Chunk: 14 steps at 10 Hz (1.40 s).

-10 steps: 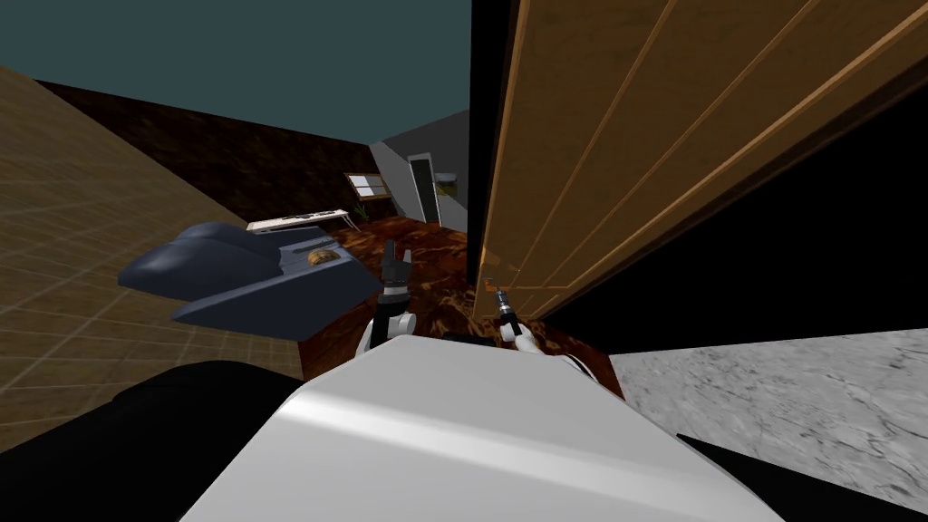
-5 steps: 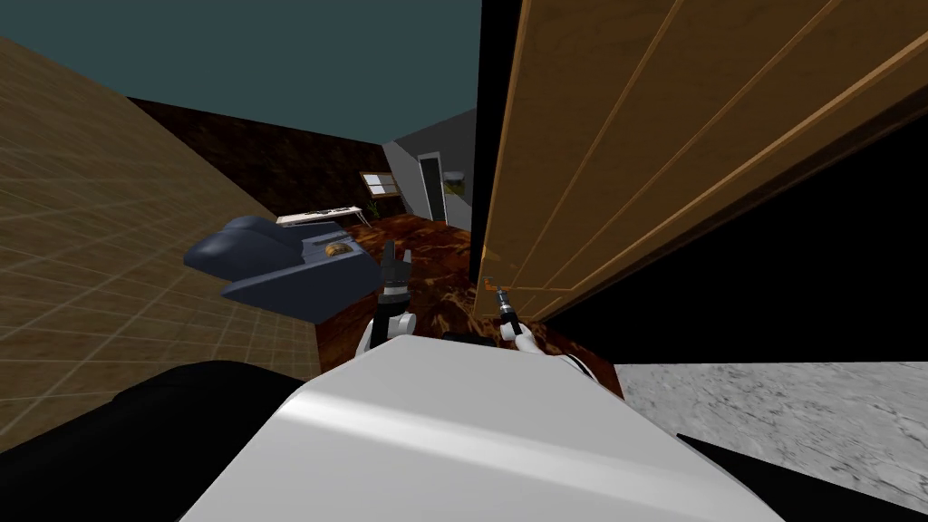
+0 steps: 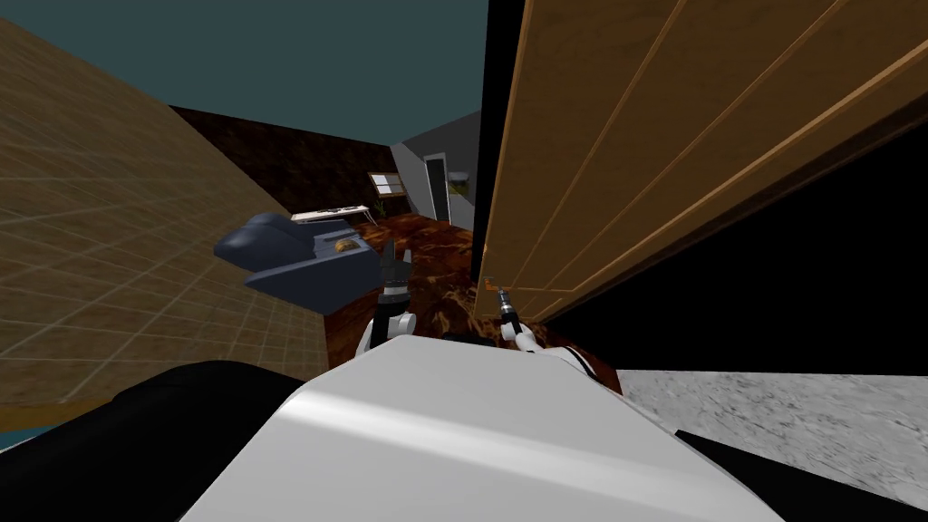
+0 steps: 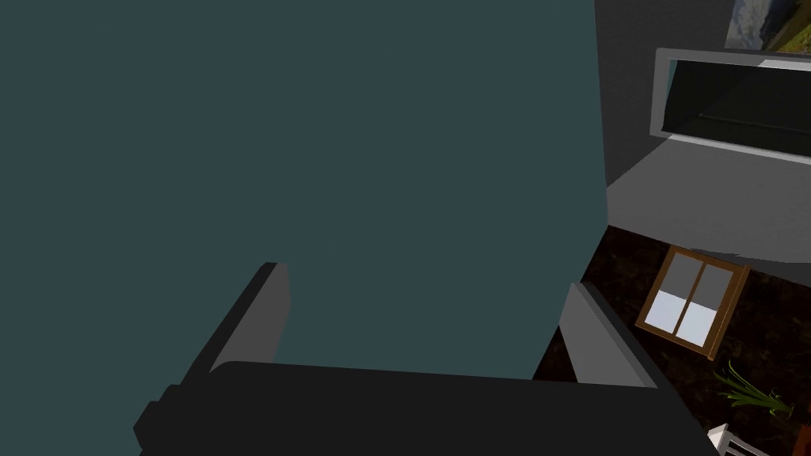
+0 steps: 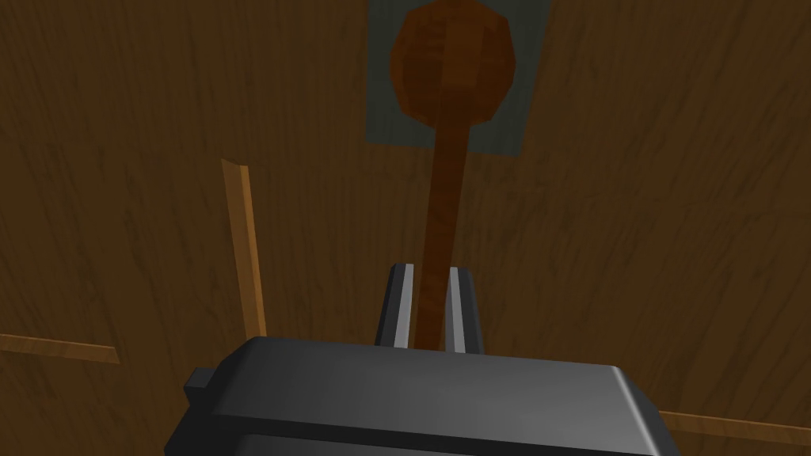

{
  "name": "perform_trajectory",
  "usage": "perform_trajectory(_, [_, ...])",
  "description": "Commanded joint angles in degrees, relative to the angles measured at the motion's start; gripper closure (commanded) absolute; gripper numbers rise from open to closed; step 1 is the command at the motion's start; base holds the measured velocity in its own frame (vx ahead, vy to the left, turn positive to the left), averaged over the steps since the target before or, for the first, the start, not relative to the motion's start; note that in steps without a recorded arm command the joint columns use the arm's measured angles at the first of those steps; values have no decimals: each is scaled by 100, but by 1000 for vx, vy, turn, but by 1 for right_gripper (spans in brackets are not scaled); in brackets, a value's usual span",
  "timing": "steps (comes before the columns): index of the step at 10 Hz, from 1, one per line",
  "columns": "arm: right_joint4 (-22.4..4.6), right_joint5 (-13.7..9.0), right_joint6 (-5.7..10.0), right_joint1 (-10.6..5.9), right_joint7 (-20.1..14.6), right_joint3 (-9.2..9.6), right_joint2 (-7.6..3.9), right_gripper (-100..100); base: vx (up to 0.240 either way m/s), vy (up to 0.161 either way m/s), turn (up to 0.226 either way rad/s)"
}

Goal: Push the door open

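Close on the robot's right, wooden door (image 3: 634, 136) stands partly open. Right tool (image 5: 429, 273) is clamped on its lever handle (image 5: 451, 71), prob. to steer the push w/o slipping. Left tool (image 4: 424, 279) hangs spread wide, holding nothing, clear of the door.

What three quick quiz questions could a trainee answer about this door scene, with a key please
1. True or false: the right tool is shut on the door handle.
2. The left tool is: A open; B shut on a cup; C shut on the handle.
3. Fill in: by the robot's own sides, the dark blue armchair stands to the ___ of the wooden door.
Key: 1 true; 2 A; 3 left.
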<state>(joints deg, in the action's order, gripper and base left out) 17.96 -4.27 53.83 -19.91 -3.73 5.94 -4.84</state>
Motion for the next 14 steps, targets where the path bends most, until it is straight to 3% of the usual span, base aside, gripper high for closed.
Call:
perform_trajectory(1, [286, -1, -286, 266, 17, 14, -66, 100, -62, -71, 15])
perform_trajectory(4, [539, -1, -286, 266, 17, 14, -66, 100, -8, 1, -22])
perform_trajectory(6, [539, -1, -286, 266, 17, 14, -66, 100, 11, 1, -9])
perform_trajectory(14, [498, -569, -271, 231, 427, 29, -18, 100, -149, -111, 251])
